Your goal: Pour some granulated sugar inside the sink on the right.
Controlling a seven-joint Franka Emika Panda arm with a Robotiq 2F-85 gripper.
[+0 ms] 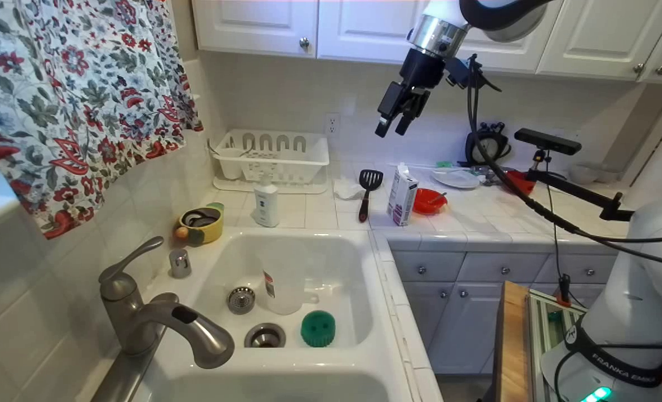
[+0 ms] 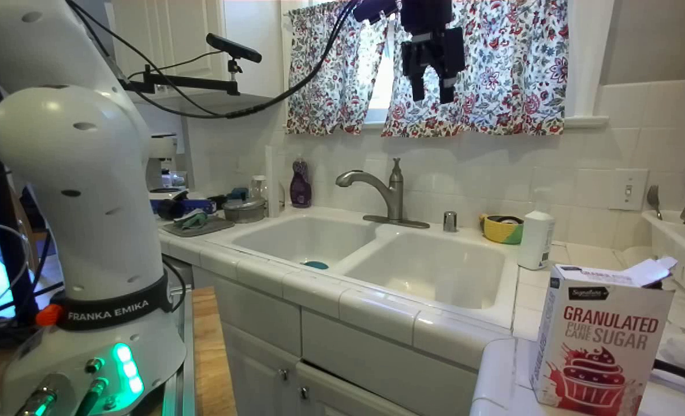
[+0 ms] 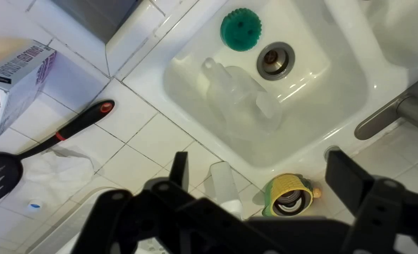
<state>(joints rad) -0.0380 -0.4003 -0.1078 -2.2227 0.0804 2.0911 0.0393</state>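
Sugar carton [image 2: 599, 346] stands nearest in an exterior view, upright on the counter [image 2: 499, 370] near the right-hand basin [image 2: 446, 260], its long axis vertical, broad printed face toward the viewer, one top flap [image 2: 640, 273] raised. In the wrist view a black spatula [image 3: 77, 125] lies just beside it. Farther in, and well above the counter, hangs the gripper [image 2: 432, 97], jaws wide apart with nothing held. The coming move seems to turn on one thing: the carton lies low and off to one side, outside the jaw on the left of the wrist view rather than between the two, so the gripper would likely have to swing across, descend and straddle the thinner depth. Beyond comes that basin, probably where the pour should land, with a translucent jug [image 3: 246, 102] and a green scrubber [image 3: 241, 30] inside; then the faucet [image 2: 396, 199], and last the curtains [image 2: 492, 75].
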